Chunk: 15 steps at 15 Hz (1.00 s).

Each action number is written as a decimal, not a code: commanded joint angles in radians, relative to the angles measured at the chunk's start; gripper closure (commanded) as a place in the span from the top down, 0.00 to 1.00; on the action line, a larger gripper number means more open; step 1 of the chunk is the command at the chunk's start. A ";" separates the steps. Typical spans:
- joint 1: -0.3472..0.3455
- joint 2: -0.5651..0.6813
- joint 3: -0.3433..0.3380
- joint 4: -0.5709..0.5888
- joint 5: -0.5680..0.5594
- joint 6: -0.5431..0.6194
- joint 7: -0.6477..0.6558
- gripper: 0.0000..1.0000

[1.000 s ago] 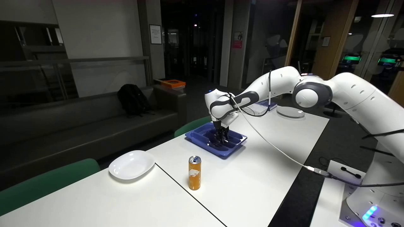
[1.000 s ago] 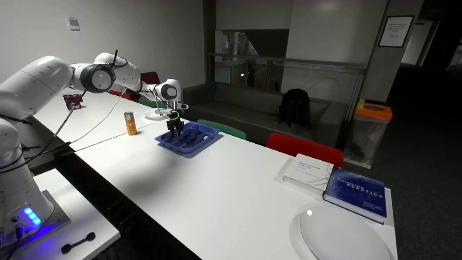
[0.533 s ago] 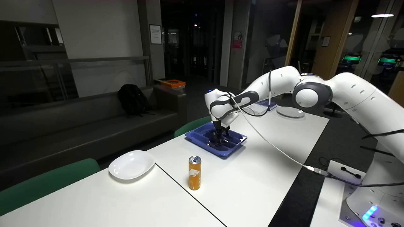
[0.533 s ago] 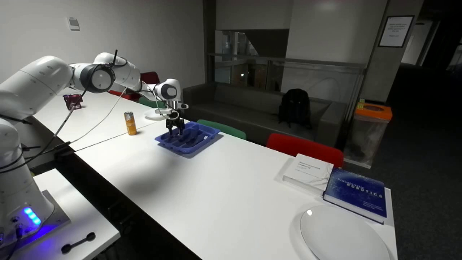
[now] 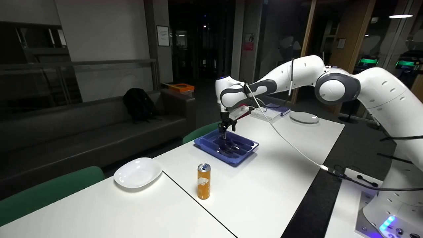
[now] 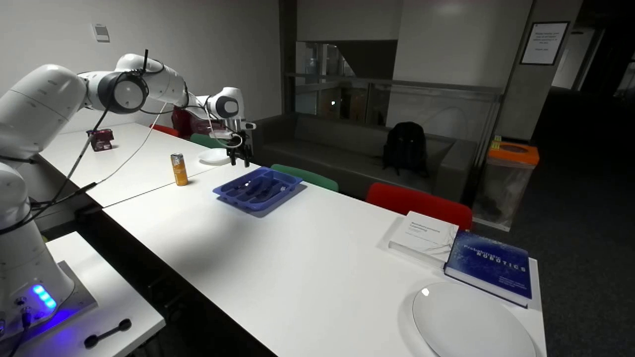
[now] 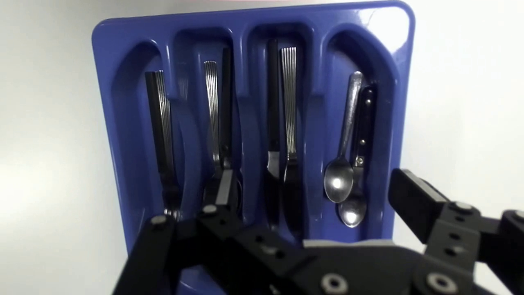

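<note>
Wrist view only, two spoons (image 7: 338, 182), distinguishable

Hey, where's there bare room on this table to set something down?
The widest bare patch of white table lies between the blue tray and the books and large plate at one end. A smaller one lies between the orange can and the shallow dish. It's crowded inside the tray, where cutlery lies below the open gripper, and around the books.

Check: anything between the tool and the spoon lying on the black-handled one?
Nothing visible: the open tool hangs above the blue tray, and the metal-handled spoon lies uncovered. The compartment wall close beside it may crowd the grip.
</note>
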 commanded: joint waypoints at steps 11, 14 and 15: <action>-0.084 -0.546 0.002 -0.628 0.060 0.224 -0.006 1.00; -0.086 -0.633 0.003 -0.765 0.047 0.283 -0.021 1.00; -0.087 -0.661 0.002 -0.813 0.045 0.303 -0.020 1.00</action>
